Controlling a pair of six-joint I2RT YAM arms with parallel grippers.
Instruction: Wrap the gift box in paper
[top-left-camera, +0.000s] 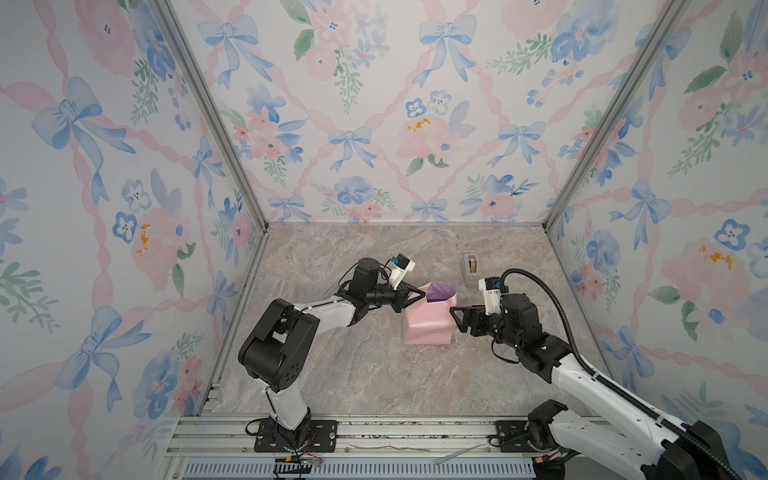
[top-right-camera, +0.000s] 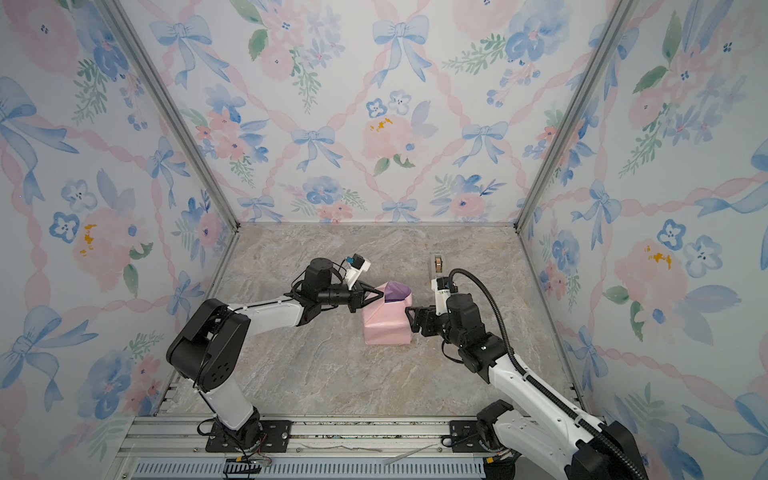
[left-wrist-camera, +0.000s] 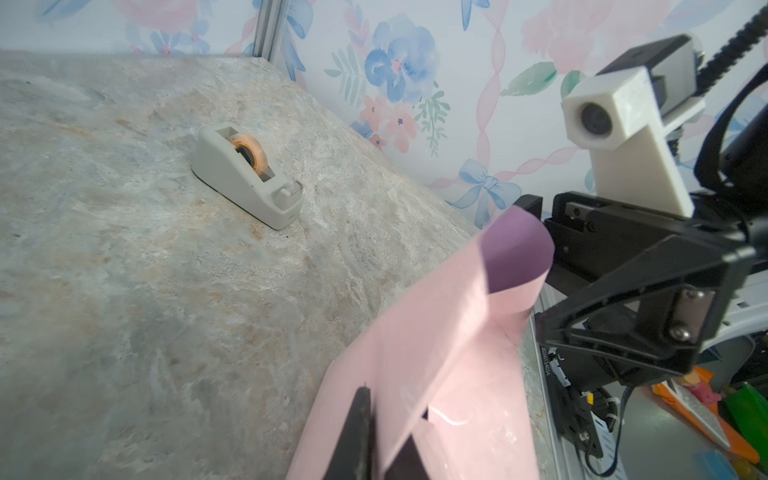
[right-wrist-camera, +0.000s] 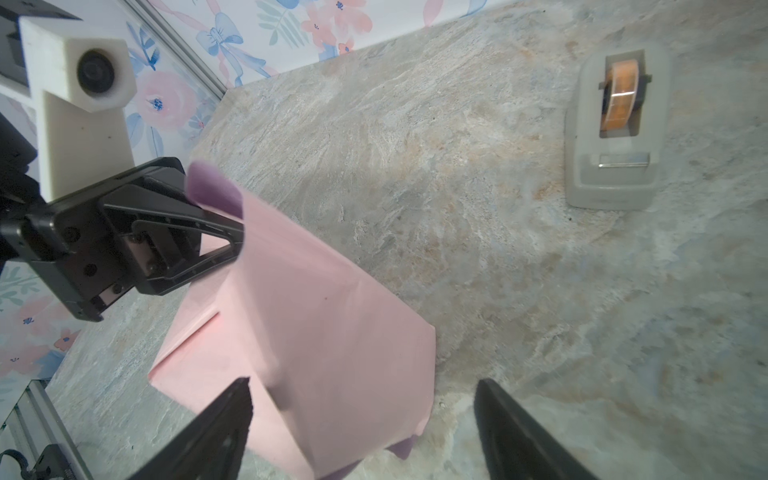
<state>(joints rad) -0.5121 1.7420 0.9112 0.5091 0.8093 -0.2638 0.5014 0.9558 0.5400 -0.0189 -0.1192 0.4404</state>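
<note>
Left gripper (top-left-camera: 420, 294) (left-wrist-camera: 382, 442): jaws nearly closed, pinching a raised flap of the paper (top-left-camera: 424, 328) (right-wrist-camera: 332, 332) at its far-left top. Pink sheet runs between the two fingers (left-wrist-camera: 359, 428) in the left wrist view.

Right gripper (top-left-camera: 456, 320) (right-wrist-camera: 365, 436): jaws spread wide, holding nothing, tips just beside the right side of the paper. In the right wrist view a near corner of the sheet lies between the fingers; contact cannot be told.

Paper is mid-table, folded up into a boxy bundle, pale pink side out. The lilac side shows inside the open far top, and a bit at the near bottom edge.

The gift box is hidden, no part visible.

Beige tape dispenser (top-left-camera: 471, 270) (left-wrist-camera: 245, 174) stands on the marble-look table (top-left-camera: 353, 374), far right of the bundle, apart from it and behind the right gripper.
</note>
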